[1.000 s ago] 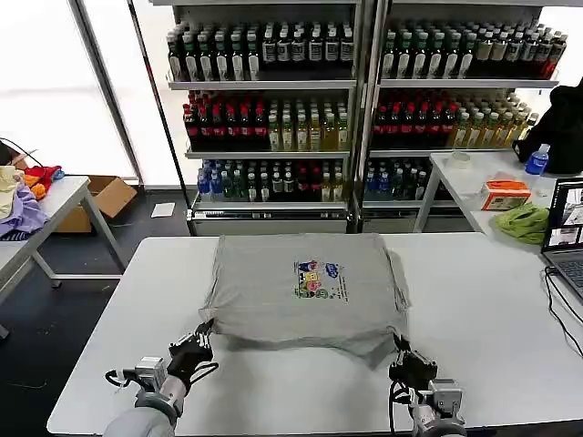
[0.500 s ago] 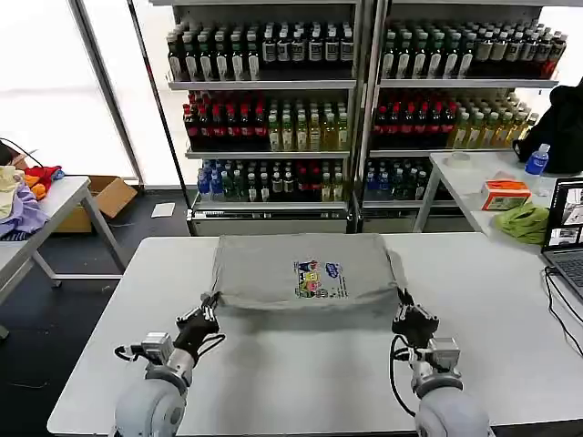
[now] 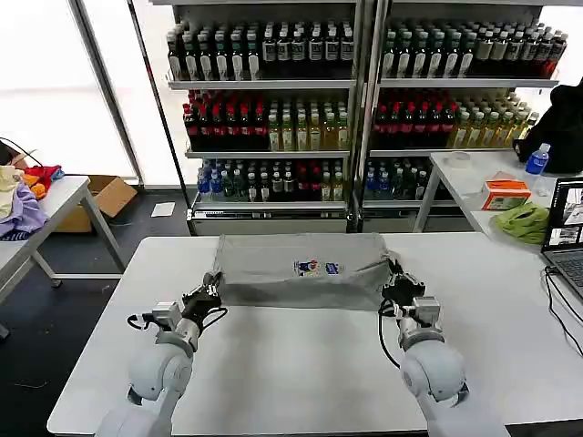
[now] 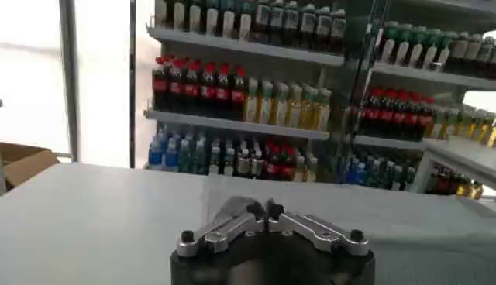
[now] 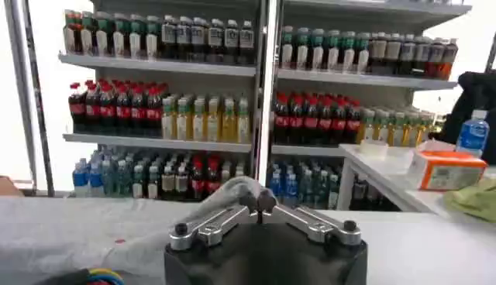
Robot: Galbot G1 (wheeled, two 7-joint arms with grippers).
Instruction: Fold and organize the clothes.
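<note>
One light grey short-sleeved T-shirt point(image 3: 301, 269) lies on the white rectangular counter point(image 3: 310, 364), folded into a wide low band across the counter's far half. On its top face sits one small multicolour cartoon print point(image 3: 316, 268); any lettering in it is too small to read.

Two grippers are at work. The left gripper point(image 3: 210, 292) is at the band's near left corner, its jaws clenched on the grey fabric. The right gripper point(image 3: 393, 284) is at the near right corner, its jaws likewise clenched on a pinch of the cloth; in the right wrist view a fold of grey fabric point(image 5: 232, 190) rises between the closed fingertips.

Behind the counter stand two metal shelving units point(image 3: 363, 109) packed with rows of drink bottles, green-capped, red-labelled and blue; their labels cannot be read. On a second white counter point(image 3: 474, 182) to the right lie one orange box point(image 3: 506, 194), one lime-green cloth point(image 3: 524, 221) and one white-capped blue water bottle point(image 3: 537, 160).
</note>
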